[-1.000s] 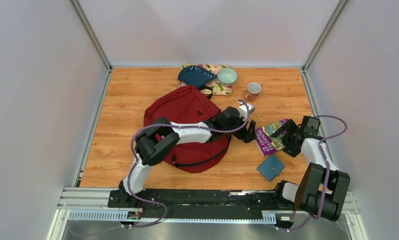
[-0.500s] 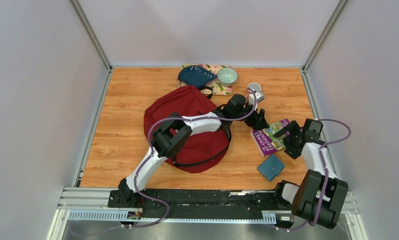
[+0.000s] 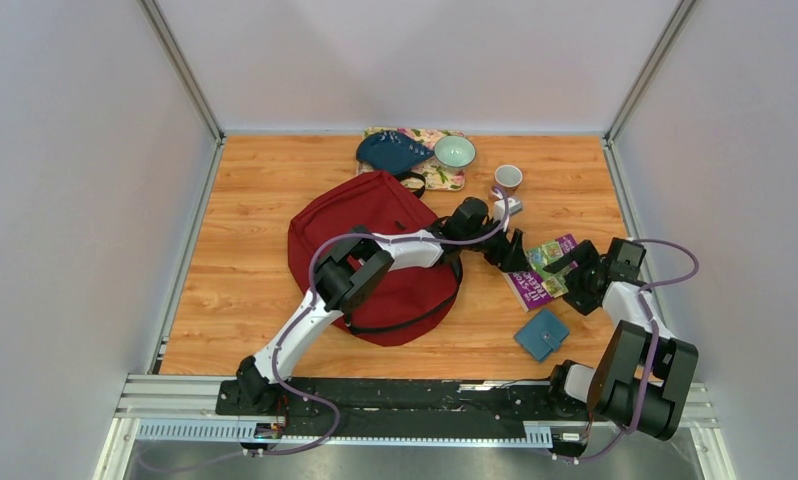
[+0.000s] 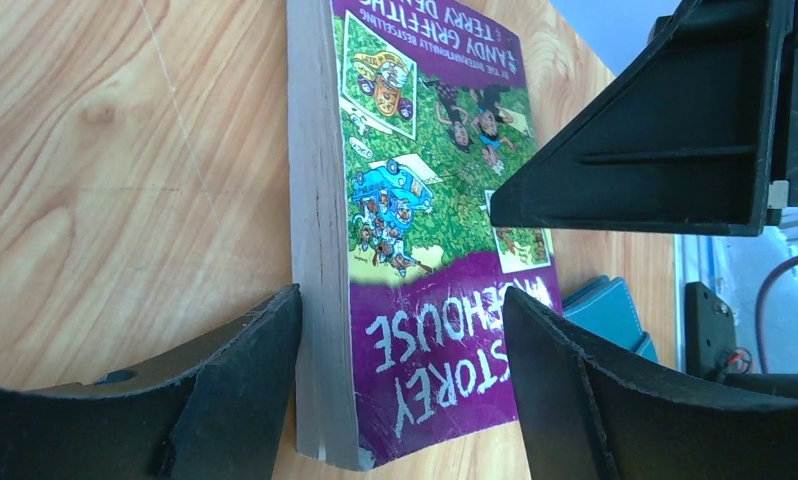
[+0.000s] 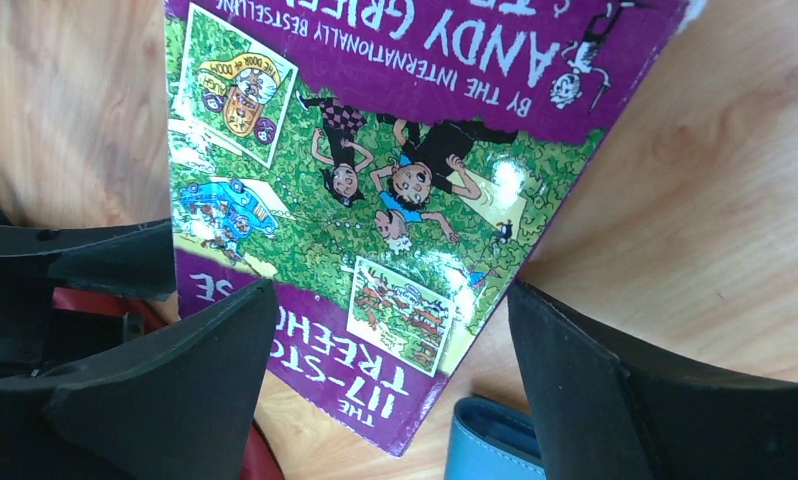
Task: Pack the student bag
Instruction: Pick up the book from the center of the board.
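— What's written on it?
— "ANDY GRIFFITHS" and "117-STO… TREEH…", on the one book [image 4: 415,250].
— And your grippers?
— My left gripper [image 4: 400,310] and right gripper [image 5: 390,300] both gape wide over it, clamping nothing (one blue wallet [image 3: 541,334] just beside). The student bag [image 3: 360,210] lies left of the book, under my left arm.
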Controlling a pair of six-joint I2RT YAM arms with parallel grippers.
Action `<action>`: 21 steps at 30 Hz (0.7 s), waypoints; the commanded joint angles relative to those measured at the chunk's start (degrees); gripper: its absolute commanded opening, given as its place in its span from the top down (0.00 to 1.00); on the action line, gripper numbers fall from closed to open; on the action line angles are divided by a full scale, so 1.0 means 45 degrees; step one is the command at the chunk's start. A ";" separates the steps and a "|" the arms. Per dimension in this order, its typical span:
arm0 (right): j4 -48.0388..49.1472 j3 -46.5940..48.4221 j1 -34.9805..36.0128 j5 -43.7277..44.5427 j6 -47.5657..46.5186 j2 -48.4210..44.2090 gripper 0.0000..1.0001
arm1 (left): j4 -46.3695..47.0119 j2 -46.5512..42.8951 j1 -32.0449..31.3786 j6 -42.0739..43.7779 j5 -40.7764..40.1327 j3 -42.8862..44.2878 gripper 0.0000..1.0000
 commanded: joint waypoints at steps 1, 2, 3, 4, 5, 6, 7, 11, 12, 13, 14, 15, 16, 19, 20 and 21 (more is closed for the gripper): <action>0.1932 -0.0167 0.0075 -0.1643 0.0578 0.0357 0.10 | 0.1201 -0.0190 -0.0153 -0.1060 0.1958 0.0251 0.22; 0.1990 -0.0148 0.0094 -0.1624 0.0599 0.0377 0.10 | 0.1221 -0.0248 -0.0153 -0.1216 0.2115 0.0309 0.23; 0.2010 -0.0070 0.0075 -0.1623 0.0599 0.0377 0.10 | 0.1221 -0.0346 -0.0172 -0.1295 0.2271 0.0445 0.24; 0.2049 -0.0031 0.0074 -0.1681 0.0638 0.0358 0.10 | 0.1260 -0.0385 -0.0172 -0.1353 0.2524 0.0466 0.26; 0.2127 -0.0030 0.0074 -0.1837 0.0657 0.0377 0.10 | 0.1280 -0.0463 -0.0153 -0.1451 0.2643 0.0485 0.28; 0.2166 0.0028 0.0074 -0.1916 0.0716 0.0338 0.10 | 0.1319 -0.0561 -0.0153 -0.1490 0.2721 0.0505 0.29; 0.2224 0.0067 0.0094 -0.1955 0.0736 0.0357 0.10 | 0.1319 -0.0620 -0.0153 -0.1529 0.2819 0.0505 0.32; 0.2362 0.0204 0.0074 -0.2365 0.0833 0.0494 0.11 | 0.1358 -0.0737 -0.0153 -0.1705 0.2976 0.0564 0.36; 0.2381 0.0223 0.0074 -0.2424 0.0853 0.0591 0.11 | 0.1358 -0.0718 -0.0153 -0.1725 0.2995 0.0564 0.36; 0.2420 0.0243 0.0074 -0.2540 0.0853 0.0650 0.11 | 0.1319 -0.0679 -0.0172 -0.1744 0.3034 0.0564 0.36; 0.2401 0.0262 0.0094 -0.2599 0.0853 0.0709 0.11 | 0.1280 -0.0659 -0.0153 -0.1783 0.3035 0.0564 0.36; 0.2440 0.0263 0.0094 -0.2619 0.0853 0.0767 0.11 | 0.1241 -0.0621 -0.0153 -0.1803 0.3035 0.0583 0.36; 0.2440 0.0243 0.0075 -0.2697 0.0853 0.0787 0.11 | 0.1125 -0.0562 -0.0172 -0.1803 0.3073 0.0583 0.36; 0.2499 0.0224 0.0074 -0.2737 0.0853 0.0807 0.11 | 0.0871 -0.0445 -0.0153 -0.1920 0.3113 0.0583 0.36; 0.2499 0.0204 0.0094 -0.2775 0.0853 0.0788 0.11 | 0.0812 -0.0386 -0.0172 -0.1959 0.3132 0.0583 0.36; 0.2499 0.0204 0.0075 -0.2795 0.0872 0.0787 0.11 | 0.0734 -0.0347 -0.0172 -0.1998 0.3113 0.0603 0.39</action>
